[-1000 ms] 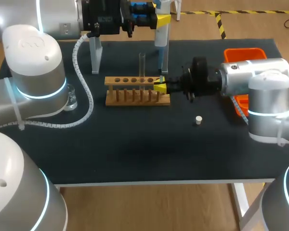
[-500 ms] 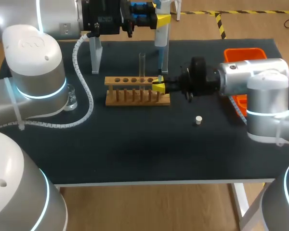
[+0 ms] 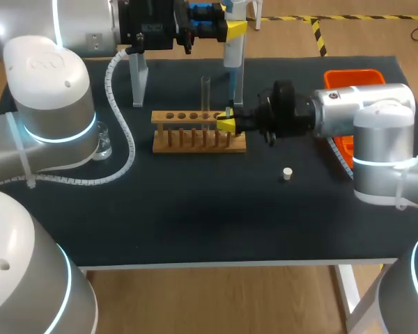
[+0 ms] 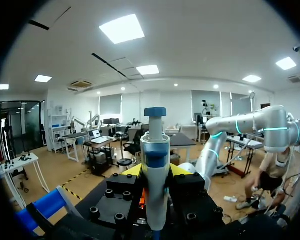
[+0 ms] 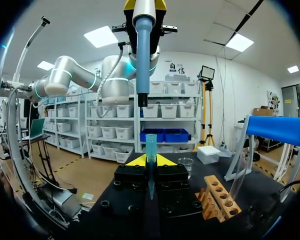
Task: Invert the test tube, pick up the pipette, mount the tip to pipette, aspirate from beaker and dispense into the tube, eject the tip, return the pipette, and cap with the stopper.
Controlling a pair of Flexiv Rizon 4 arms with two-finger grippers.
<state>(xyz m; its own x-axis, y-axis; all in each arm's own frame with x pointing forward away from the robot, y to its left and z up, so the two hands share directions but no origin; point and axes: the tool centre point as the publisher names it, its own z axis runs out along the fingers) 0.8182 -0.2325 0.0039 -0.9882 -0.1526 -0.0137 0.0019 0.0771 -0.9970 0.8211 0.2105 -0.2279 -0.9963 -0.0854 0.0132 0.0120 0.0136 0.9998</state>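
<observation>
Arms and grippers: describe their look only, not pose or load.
Both the left arm and right arm are silver-grey with rounded joints ringed by glowing cyan bands. A white corrugated hose loops off the left one. The left gripper and right gripper have black bolted bodies and yellow tips.

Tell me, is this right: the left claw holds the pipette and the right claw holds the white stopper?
Not quite. The right wrist view shows the right claw holding a blue tip; the stopper lies on the table. The left claw does hold the pipette.
</observation>
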